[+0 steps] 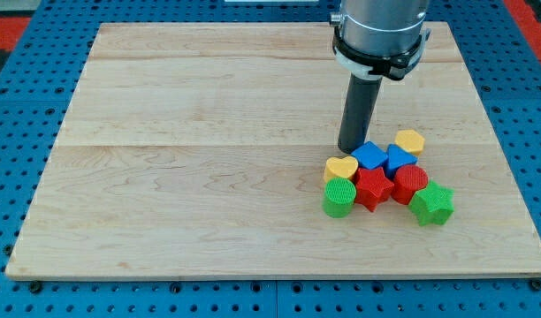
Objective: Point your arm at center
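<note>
My tip (351, 148) rests on the wooden board (191, 159), right of the board's middle. It stands just above-left of a tight cluster of blocks. The cluster holds a blue cube (369, 155), a blue block (399, 159), a yellow hexagonal block (410, 140), a yellow heart (340, 168), a red star (372, 187), a red cylinder (410, 182), a green cylinder (339, 197) and a green star (431, 204). The tip is closest to the blue cube and the yellow heart, nearly touching them.
The board lies on a blue pegboard table (23, 106). The arm's grey housing (379, 31) hangs over the board's top edge, right of centre. A red patch (10, 26) shows in the view's top-left corner.
</note>
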Motion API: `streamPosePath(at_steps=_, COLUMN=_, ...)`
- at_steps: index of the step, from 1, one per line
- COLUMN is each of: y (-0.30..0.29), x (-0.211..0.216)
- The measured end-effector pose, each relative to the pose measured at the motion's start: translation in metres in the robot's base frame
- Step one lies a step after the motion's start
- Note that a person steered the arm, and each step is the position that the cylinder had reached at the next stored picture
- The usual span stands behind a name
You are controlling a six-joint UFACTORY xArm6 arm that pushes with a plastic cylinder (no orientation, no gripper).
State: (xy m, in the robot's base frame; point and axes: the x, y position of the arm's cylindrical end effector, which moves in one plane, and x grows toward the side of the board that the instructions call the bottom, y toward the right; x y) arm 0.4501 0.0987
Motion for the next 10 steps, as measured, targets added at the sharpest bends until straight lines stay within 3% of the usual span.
streamPosePath(at_steps=3, y=-0.013, x=-0.008)
streamPosePath(at_steps=5, y=-0.11, x=-0.005)
streamPosePath(at_steps=8, y=0.018, x=0.028)
streamPosePath(at_steps=10, y=-0.067, x=-0.005)
